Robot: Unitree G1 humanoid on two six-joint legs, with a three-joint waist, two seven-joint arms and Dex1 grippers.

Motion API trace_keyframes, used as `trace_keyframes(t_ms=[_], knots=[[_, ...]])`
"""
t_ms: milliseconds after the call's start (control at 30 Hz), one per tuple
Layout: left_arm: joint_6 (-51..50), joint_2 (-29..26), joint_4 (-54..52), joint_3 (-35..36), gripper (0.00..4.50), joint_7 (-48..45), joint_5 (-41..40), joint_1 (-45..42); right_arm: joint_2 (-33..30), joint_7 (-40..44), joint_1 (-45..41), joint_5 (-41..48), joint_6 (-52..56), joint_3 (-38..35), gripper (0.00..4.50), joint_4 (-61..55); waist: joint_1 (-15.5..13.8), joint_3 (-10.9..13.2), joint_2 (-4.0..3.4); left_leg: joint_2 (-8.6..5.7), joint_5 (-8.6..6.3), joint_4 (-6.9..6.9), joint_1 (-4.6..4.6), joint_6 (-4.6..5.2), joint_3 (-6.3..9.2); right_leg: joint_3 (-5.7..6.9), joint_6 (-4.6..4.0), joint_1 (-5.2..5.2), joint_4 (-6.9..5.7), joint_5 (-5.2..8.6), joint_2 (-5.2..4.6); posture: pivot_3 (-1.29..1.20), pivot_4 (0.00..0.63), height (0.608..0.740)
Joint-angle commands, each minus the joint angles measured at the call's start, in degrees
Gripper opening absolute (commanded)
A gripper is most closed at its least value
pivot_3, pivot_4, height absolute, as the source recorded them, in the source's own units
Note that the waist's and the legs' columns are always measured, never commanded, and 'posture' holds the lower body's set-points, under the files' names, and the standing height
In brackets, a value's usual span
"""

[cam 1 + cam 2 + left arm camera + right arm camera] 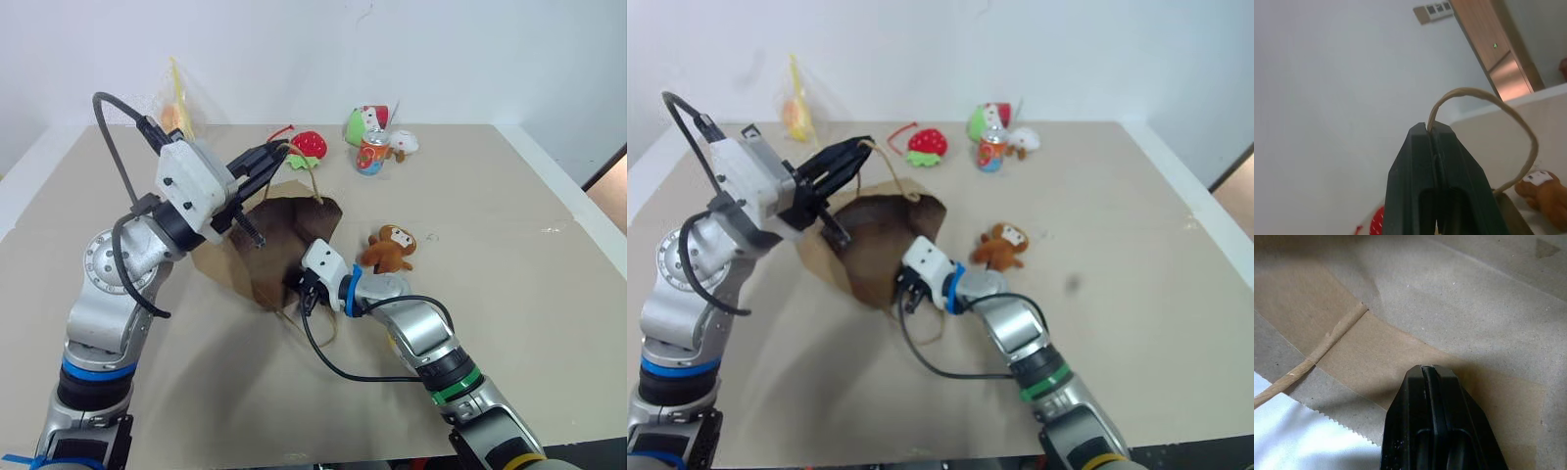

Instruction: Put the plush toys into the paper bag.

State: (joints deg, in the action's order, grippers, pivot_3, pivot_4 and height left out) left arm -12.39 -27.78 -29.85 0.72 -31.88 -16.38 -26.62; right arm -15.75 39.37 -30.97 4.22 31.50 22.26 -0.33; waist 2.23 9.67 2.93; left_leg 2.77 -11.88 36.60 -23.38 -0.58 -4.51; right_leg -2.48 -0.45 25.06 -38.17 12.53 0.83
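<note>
Tabletop (509,294): left arm (186,201) raised (fingers pinching bag handle (1484,93)).

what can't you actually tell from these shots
- Inside of the paper bag: dark in the head views, so any toy inside is hidden.
- Egg-shaped plush: not identifiable among the small far toys.
- Right claw: shut, but whether it pinches the paper is hidden by its own fingers.
</note>
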Motion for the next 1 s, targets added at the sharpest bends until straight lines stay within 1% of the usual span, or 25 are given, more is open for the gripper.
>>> trace_keyframes(t_ms=[33,100,200,267,300,367,400,433,467,500,600,700,767,833,933,1000], knots=[[-1.5,0.2,-0.7,0.6,0.0,0.8,-0.6,1.0,-0.6,0.7,-0.2,0.9,0.1,-1.9,0.1,-3.4,0.0,0.0,0.0,0.0,0.0,0.0,0.0,0.0,0.01,0.01,0.0,0.0,0.0,0.0,0.0,0.0,0.15,0.74],[-1.4,0.5,-0.3,0.6,0.0,0.7,-0.5,1.3,-1.3,1.2,0.0,1.6,0.8,-2.6,0.1,-5.0,0.0,0.0,0.0,-0.01,0.0,0.01,-0.01,0.0,0.01,0.02,0.0,0.0,0.0,0.0,0.0,0.0,0.15,0.74],[-0.7,0.7,0.1,0.2,0.0,0.4,-0.2,2.0,-2.6,2.0,0.6,3.6,3.0,-4.5,0.95,-8.8,-0.1,0.0,0.0,-0.03,0.0,0.01,0.0,0.0,-0.01,0.0,0.0,0.0,0.0,0.0,0.01,0.0,0.15,0.74],[-0.3,0.8,0.2,0.0,0.0,0.2,0.0,2.5,-4.0,2.9,1.0,4.6,3.9,-5.6,1.83,-11.5,-0.1,0.0,0.0,-0.03,0.0,0.01,-0.01,0.0,-0.02,0.0,0.01,0.0,0.0,0.0,0.0,0.0,0.15,0.74],[0.0,0.7,0.2,-0.2,0.0,0.0,0.1,2.7,-5.1,3.6,1.3,5.4,4.9,-6.4,2.43,-13.2,-0.1,0.0,0.0,-0.03,0.0,0.0,-0.01,0.0,-0.02,-0.01,0.01,0.01,0.01,0.0,-0.01,0.0,0.15,0.74],[0.3,0.6,0.2,-0.4,0.0,-0.4,0.2,3.2,-7.5,4.9,1.8,7.0,6.1,-8.1,3.08,-16.2,-0.1,0.0,0.0,-0.03,0.0,0.0,-0.02,0.0,-0.01,0.0,0.01,0.01,0.01,0.0,-0.01,0.0,0.15,0.74],[0.5,0.6,0.2,-0.5,0.0,-0.5,0.2,3.4,-9.3,6.0,2.1,8.5,7.4,-9.6,3.64,-18.2,-0.1,0.0,0.0,-0.02,0.0,0.0,0.0,0.0,-0.01,-0.01,0.01,0.0,0.01,0.0,-0.01,0.0,0.15,0.74],[0.7,0.6,0.2,-0.6,0.0,-0.6,0.3,3.7,-10.8,7.0,2.4,10.0,8.5,-11.0,3.89,-20.0,-0.1,0.0,-0.01,-0.02,0.0,0.0,-0.01,0.0,-0.01,0.0,0.0,0.01,0.01,0.0,-0.02,0.0,0.15,0.74],[0.8,0.6,0.2,-0.8,0.0,-0.7,0.3,3.8,-12.2,7.9,2.7,11.5,9.5,-12.4,4.28,-21.6,-0.1,0.0,-0.01,-0.02,0.0,0.0,-0.01,0.0,-0.01,0.0,0.0,0.01,0.01,0.0,-0.02,0.0,0.15,0.74],[0.9,0.7,0.3,-0.8,0.0,-0.8,0.3,4.0,-14.0,9.2,2.9,13.9,11.3,-14.5,4.43,-23.4,-0.2,0.0,-0.01,-0.02,0.0,0.0,-0.01,0.0,0.0,0.01,0.0,0.01,0.01,0.01,-0.02,0.0,0.15,0.74],[1.4,0.7,0.7,-1.0,0.0,-1.3,0.4,4.4,-21.7,14.8,3.4,21.2,15.1,-21.8,4.43,-27.0,-0.2,0.0,-0.01,-0.06,0.0,0.0,-0.01,0.0,-0.02,0.0,0.0,0.0,0.02,0.01,-0.06,0.0,0.15,0.74],[1.7,0.7,0.9,-1.2,0.0,-1.7,0.4,4.6,-30.5,20.6,3.8,24.2,15.7,-26.1,4.43,-26.4,-0.2,0.0,-0.02,-0.1,0.0,0.0,0.01,0.0,0.0,0.01,0.01,-0.03,0.02,0.01,-0.05,0.0,0.15,0.74],[1.9,0.6,1.0,-1.4,0.0,-2.0,0.4,4.7,-37.6,25.1,4.5,25.3,16.3,-27.9,4.43,-25.2,-0.2,0.1,-0.04,-0.11,0.0,-0.03,0.03,0.01,0.0,0.01,0.01,-0.03,0.04,0.01,-0.05,0.0,0.15,0.74],[2.1,0.6,1.2,-1.5,0.0,-2.3,0.4,4.8,-42.5,29.2,6.5,27.4,17.4,-29.4,4.43,-25.2,-0.2,0.1,-0.07,-0.09,0.0,-0.03,0.02,0.01,0.0,0.01,-0.01,-0.02,0.06,0.02,-0.06,0.0,0.15,0.74],[2.5,0.6,1.5,-1.8,0.0,-2.6,0.5,4.8,-47.1,32.9,12.3,30.0,17.9,-29.8,4.43,-27.3,-0.2,0.1,-0.03,-0.09,-0.01,-0.1,0.06,0.0,0.02,0.01,-0.05,-0.05,0.08,0.07,-0.03,0.0,0.15,0.74],[2.7,0.6,1.5,-2.0,0.0,-2.7,0.7,4.7,-49.4,34.2,17.5,28.0,15.1,-28.5,4.43,-27.9,-0.3,0.1,-0.03,-0.08,-0.01,-0.12,0.05,0.0,0.1,0.07,-0.07,-0.06,0.08,0.11,-0.03,0.0,0.15,0.74]])
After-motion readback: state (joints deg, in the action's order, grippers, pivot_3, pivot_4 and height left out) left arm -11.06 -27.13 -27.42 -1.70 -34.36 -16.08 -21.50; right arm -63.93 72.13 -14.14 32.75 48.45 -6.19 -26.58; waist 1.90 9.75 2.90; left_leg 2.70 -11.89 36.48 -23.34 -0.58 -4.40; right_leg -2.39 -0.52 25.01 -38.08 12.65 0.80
